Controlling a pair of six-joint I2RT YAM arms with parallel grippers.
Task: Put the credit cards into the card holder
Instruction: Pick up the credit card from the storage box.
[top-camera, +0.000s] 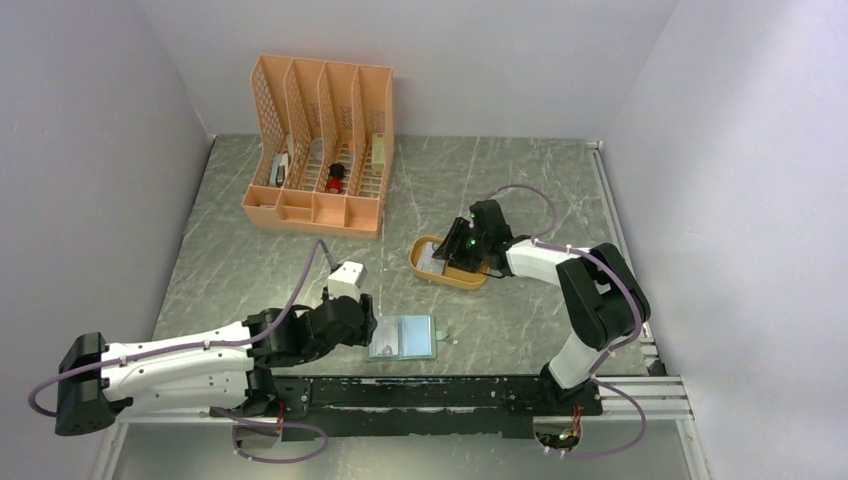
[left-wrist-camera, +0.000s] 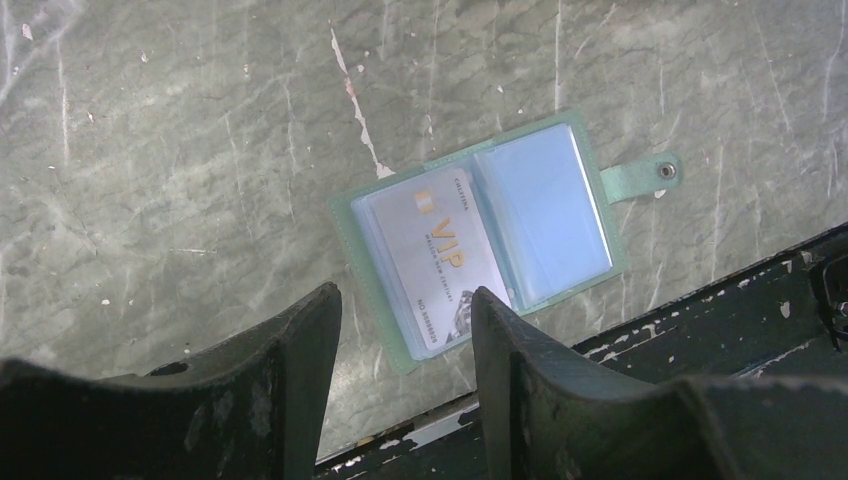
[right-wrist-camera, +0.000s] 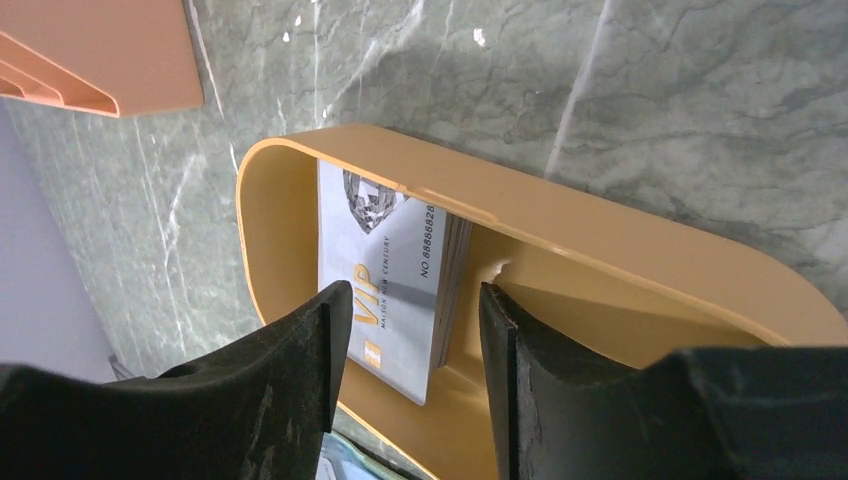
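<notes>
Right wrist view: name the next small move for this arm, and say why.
Probably lower the right end effector and close it on the credit cards: its fingers stand open over the stack in the yellow tray, and the card holder lies open with one sleeve empty.

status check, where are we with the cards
Left gripper open, over the open card holder; one VIP card sleeved. Right gripper open above the card stack in the yellow tray. Nothing seen blocking.

The rim of the yellow tray walls in the credit cards; access is from above. Open worktop separates it from the peach organizer.
</notes>
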